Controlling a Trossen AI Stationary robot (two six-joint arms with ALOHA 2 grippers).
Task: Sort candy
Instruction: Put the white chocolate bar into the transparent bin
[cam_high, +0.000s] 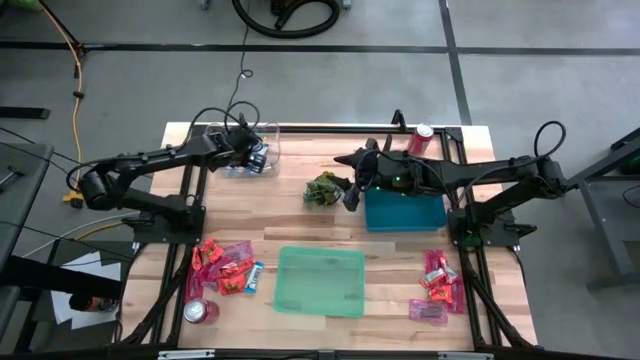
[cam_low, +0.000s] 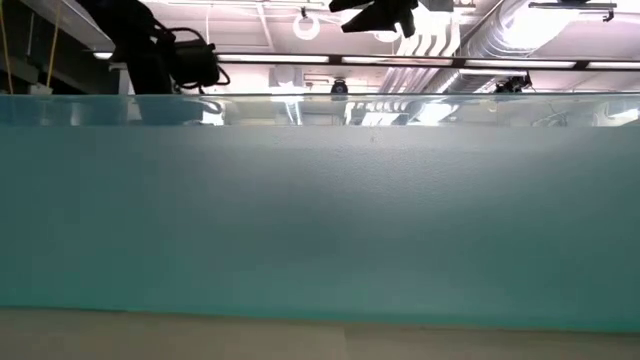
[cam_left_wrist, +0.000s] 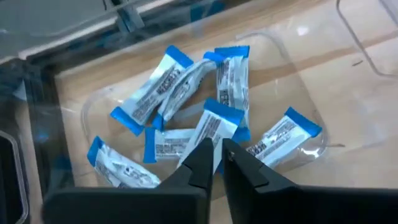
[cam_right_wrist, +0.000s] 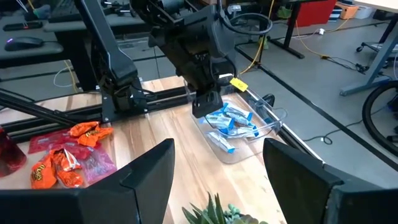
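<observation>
The wooden table (cam_high: 330, 225) holds three boxes. The biggest is a light green bin (cam_high: 321, 281) near the front middle; nothing shows inside it. Its green wall fills almost the whole low view, so the table top behind it is hidden there. Next is a dark teal bin (cam_high: 404, 211) right of the middle, partly covered by the right arm, so what is in it cannot be made out. The smallest is a clear tray (cam_left_wrist: 292, 81) at the back left. It holds a heap of blue-and-white candy (cam_left_wrist: 186, 102).

The left gripper (cam_left_wrist: 216, 152) hangs just over that heap, its two dark tips almost pressed together. No sweet can be seen between them. The right gripper (cam_right_wrist: 217, 180) is up above the small green plant (cam_high: 322, 189), with its jaws spread wide and nothing in them.

More candy lies loose on the table. A red and pink pile (cam_high: 222, 266) sits at the front left beside a red can (cam_high: 199, 311). Another pink and red pile (cam_high: 438, 288) sits at the front right. A second red can (cam_high: 421, 137) stands at the back right.
</observation>
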